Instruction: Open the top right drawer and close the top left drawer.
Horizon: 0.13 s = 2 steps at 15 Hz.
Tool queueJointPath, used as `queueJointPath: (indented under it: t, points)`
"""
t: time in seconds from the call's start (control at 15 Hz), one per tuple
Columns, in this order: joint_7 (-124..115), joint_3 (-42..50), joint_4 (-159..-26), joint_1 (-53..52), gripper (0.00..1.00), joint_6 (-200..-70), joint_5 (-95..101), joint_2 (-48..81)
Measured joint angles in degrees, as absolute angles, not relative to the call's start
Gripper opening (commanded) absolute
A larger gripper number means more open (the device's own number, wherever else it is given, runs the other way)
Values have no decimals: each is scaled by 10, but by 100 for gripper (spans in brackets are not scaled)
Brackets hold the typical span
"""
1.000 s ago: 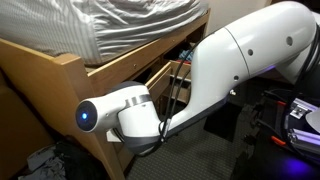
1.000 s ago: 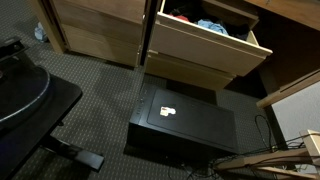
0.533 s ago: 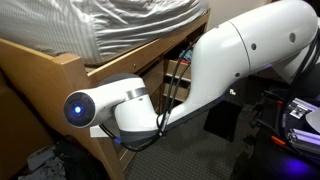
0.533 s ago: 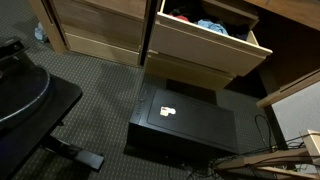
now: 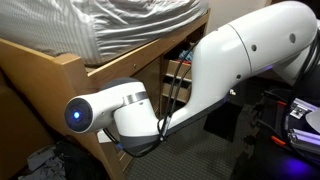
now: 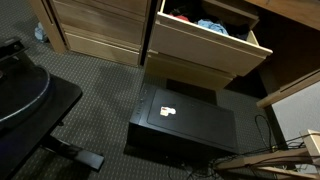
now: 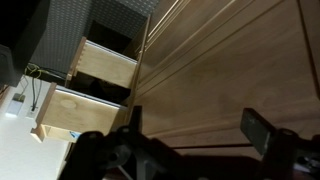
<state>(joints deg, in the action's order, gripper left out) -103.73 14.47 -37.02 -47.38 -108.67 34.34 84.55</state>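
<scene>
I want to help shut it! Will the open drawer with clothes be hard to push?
Probably a bit heavy: the pine drawer looks wide, thick-fronted and holds clothes. Its wooden front should stay stiff. The floppy clothes might snag if they stick up.

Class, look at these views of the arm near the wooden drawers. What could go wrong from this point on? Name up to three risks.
The end effector, jaws open, hangs close to a wood panel; a small slip could scrape it.
Clothes lie near the rim of the top right drawer; they might snag when it is pushed shut.
In an exterior view the arm crowds the bed frame; its elbow may bump it.
</scene>
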Motion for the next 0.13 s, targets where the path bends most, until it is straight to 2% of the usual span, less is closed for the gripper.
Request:
queueJointPath:
  t: [0.13]
  points:
    - [-1028, 140, -372, -473, 100, -1074, 343, 846]
